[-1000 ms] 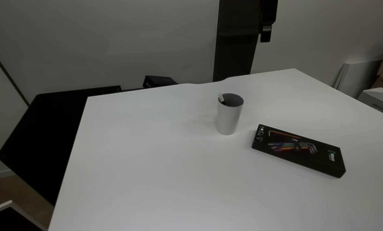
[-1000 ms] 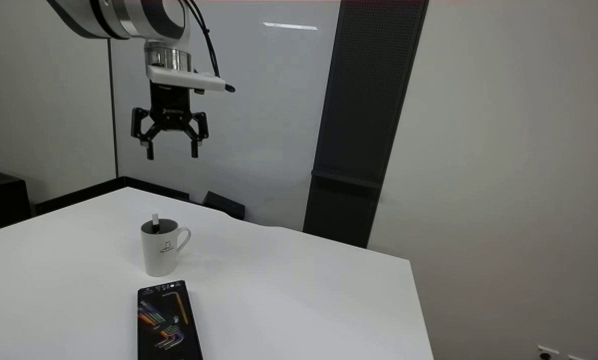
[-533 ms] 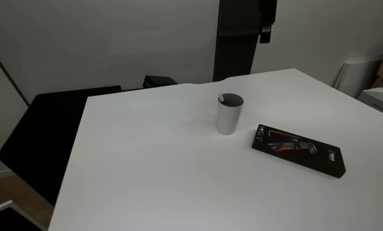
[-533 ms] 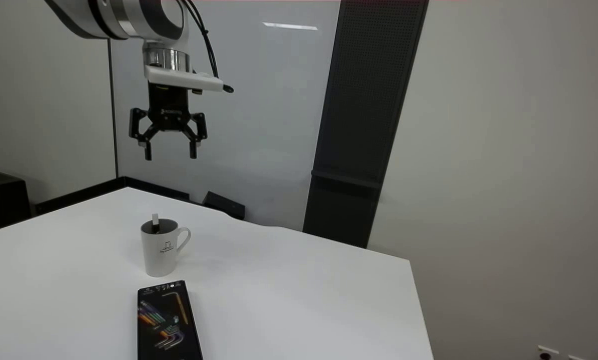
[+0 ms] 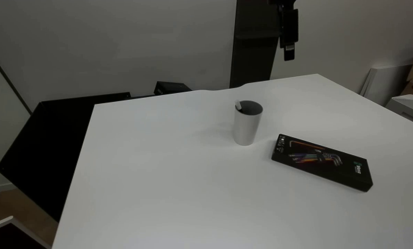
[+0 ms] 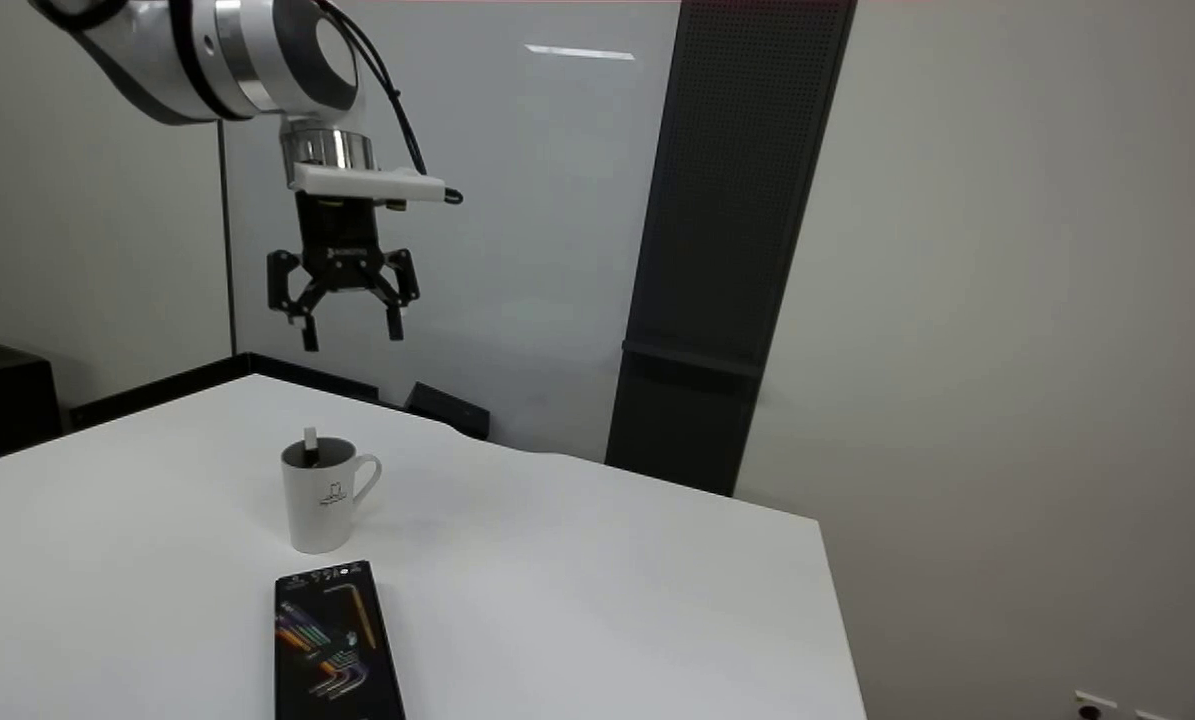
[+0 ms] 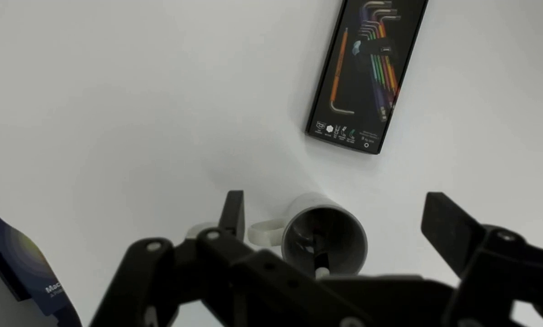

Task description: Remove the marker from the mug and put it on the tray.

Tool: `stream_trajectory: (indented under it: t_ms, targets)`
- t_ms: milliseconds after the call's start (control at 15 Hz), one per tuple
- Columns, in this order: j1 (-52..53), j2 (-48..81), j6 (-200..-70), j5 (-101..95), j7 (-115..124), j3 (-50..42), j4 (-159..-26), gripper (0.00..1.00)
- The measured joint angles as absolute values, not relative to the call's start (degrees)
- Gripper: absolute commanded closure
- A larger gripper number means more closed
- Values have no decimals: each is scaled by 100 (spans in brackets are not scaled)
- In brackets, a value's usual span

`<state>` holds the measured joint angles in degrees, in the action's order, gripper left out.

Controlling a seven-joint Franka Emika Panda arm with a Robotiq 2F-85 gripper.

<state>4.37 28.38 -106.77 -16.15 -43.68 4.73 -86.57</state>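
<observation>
The mug is light grey with a dark inside and stands upright on the white table; it also shows in an exterior view. The marker leans inside it, its pale end above the rim and its dark part inside. The tray is a flat black box printed with coloured hex keys, near the mug. My gripper is open and empty, above and apart from the mug. In the wrist view the mug and marker appear between the open fingers; part of the mug is hidden by the gripper.
The white table has a far edge near the wall. A dark panel stands against the wall behind it. A dark object with a printed label shows at the lower left of the wrist view.
My gripper has moved down toward the table and tilted slightly, staying open. The mug, marker and tray have not moved.
</observation>
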Motion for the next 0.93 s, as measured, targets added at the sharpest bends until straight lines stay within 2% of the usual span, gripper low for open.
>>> stream_trajectory:
  t_ms: [933]
  targets:
    - [955,4145,-11178,-1917,-3598,487,-7754,0]
